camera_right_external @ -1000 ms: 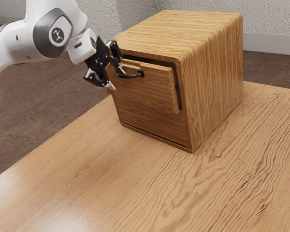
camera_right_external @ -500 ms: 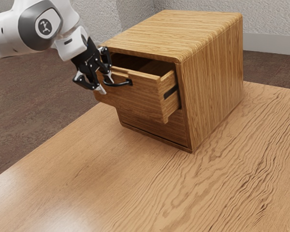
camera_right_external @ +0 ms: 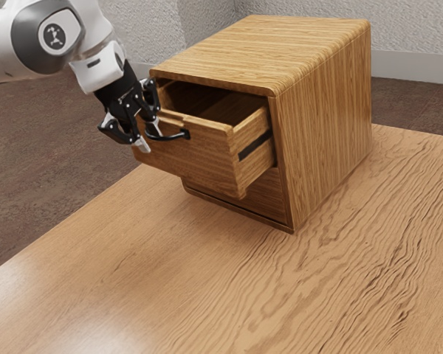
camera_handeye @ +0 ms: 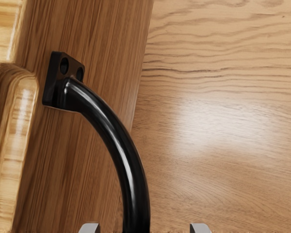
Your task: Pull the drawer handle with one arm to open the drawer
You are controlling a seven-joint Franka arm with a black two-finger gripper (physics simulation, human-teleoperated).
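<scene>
Franka's black gripper [camera_right_external: 148, 136] sat over the handle [camera_right_external: 173, 136] [camera_handeye: 121, 145] with its hand unclenched. In the wrist view the fingertips [camera_handeye: 89, 227] stood on either side of the bar, wood showing between each tip and the bar, so it seemed hooked rather than pinched. The drawer [camera_right_external: 207, 151] stood partly out of the cabinet [camera_right_external: 317, 110], projecting toward the left and near side, its hollow inside open to view. The cabinet rested on the far part of the bench [camera_right_external: 280, 280]. The handle looked like a rigid, glossy bow, probably slick, and fixed by a mounting plate [camera_handeye: 63, 80]. The drawer looked stiff and moderately heavy, likely to slide straight on its runners. The best hold was probably the middle of the bow, since an off-centre pull could skew the drawer and jam it.
</scene>
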